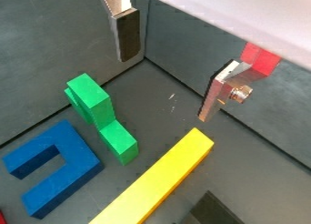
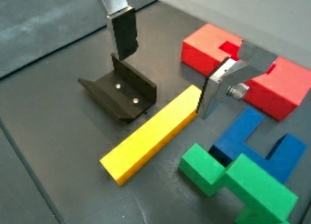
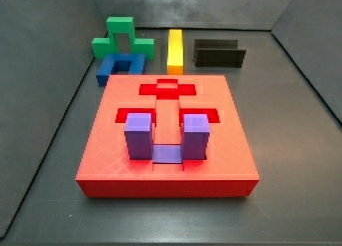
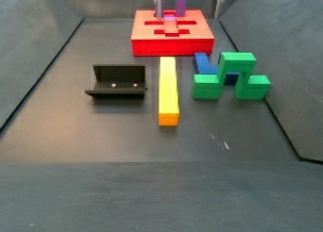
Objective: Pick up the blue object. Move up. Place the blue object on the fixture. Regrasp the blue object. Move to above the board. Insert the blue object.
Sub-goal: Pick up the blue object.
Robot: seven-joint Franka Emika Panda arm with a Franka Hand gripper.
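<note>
One yellow bar (image 2: 152,134), one blue object (image 1: 51,161), one fixture (image 2: 119,92), gripper (image 2: 170,59) apart, empty.

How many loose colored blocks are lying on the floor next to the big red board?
3. The blue object lies nearest the board, the green block beside it, the yellow bar between them and the fixture. A purple block sits in the board. The gripper hangs above, empty.

One blue object (image 3: 120,68), one green block (image 4: 229,74), one yellow bar (image 4: 168,89), one purple block (image 3: 168,136), one board (image 3: 167,175), one fixture (image 4: 117,83), one gripper (image 2: 170,56) overhead.
</note>
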